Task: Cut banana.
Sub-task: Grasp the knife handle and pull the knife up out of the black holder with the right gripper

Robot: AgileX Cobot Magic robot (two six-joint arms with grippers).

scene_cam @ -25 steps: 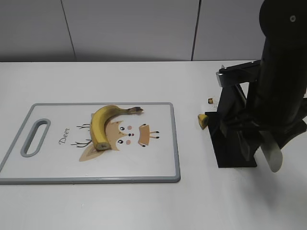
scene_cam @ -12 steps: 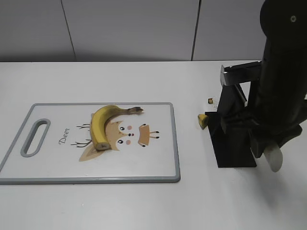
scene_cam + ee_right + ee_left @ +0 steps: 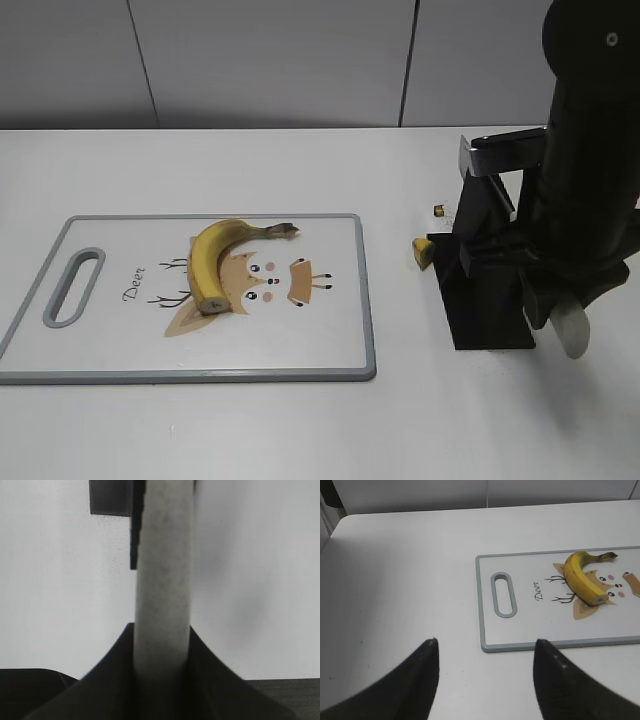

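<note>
Right claw (image 3: 162, 655) pinching pale knife handle (image 3: 163, 575), banana (image 3: 222, 258) well apart on cutting board (image 3: 330, 340), left claw (image 3: 485, 675) spread

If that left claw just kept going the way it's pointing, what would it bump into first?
Probably bare table: the left gripper, fingers open, aims past the cutting board, whose handle end lies just right of that line. Depth is hard to judge.

Exterior: slanted down, front-on. Left wrist: low, shares cutting board (image 3: 200, 300). Right wrist: very close, downward.
</note>
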